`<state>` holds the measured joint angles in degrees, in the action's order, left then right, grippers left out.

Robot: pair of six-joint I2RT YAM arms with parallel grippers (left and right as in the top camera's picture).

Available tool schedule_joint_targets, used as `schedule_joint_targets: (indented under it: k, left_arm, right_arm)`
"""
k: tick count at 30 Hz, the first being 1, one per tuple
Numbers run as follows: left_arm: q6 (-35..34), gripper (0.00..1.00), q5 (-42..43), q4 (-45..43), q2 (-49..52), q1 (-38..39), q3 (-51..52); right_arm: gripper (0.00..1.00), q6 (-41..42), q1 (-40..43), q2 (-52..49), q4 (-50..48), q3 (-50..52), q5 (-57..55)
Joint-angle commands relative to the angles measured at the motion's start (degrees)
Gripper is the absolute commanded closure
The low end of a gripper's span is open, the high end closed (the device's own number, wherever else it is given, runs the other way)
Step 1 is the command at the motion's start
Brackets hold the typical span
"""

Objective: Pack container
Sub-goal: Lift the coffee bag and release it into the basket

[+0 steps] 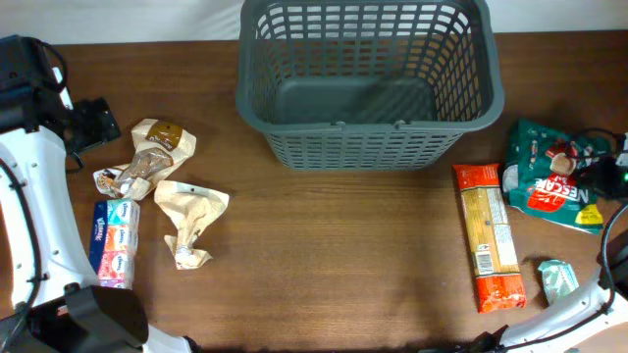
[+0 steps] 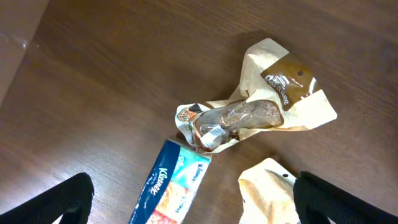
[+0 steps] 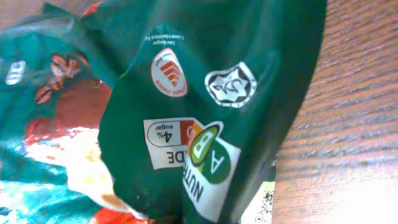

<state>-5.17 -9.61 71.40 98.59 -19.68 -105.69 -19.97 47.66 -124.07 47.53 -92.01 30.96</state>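
Right tool (image 1: 605, 177) at green bag (image 3: 249, 37); wrist shows label (image 3: 186, 155).

Robot test lab, not home. Bare brown wood table (image 1: 343, 275). White sheet (image 1: 118, 20) far behind both pincers. White left arm (image 1: 29, 196), white right arm (image 1: 574, 312), black wires (image 1: 613, 245) close behind right pincer (image 1: 592, 176). Shop packs laid out flat: tissues (image 1: 115, 243) near left pincer (image 1: 106, 123), pasta (image 1: 488, 240) left of right pincer.

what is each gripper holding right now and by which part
Left gripper is open above the brown snack packet, holding nothing. Right gripper sits at the green coffee bag and grips it.
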Motion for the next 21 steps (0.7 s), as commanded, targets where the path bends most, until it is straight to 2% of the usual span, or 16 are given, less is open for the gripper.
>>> schedule_joint_targets:
  k: [1,8,14,21]
  left_arm:
    - [0.94,0.04,0.39,0.15,-0.44,-0.35,-0.04]
    - [0.92,0.04,0.39,0.00,-0.44,-0.35,-0.04]
    - [0.94,0.04,0.42,0.02,-0.44,-0.35,-0.04]
    - [0.92,0.04,0.42,0.04,-0.44,-0.35,-0.04]
  right_arm:
    - [0.96,1.31,-0.70,0.94,3.58,-7.39,3.06]
    - [0.96,5.49,-2.69,4.52,14.84,-30.73,7.89]
    - [0.96,6.38,-8.76,5.22,21.24,-50.49,7.82]
    - [0.96,12.22,-18.16,5.22,16.79,-71.38,7.41]
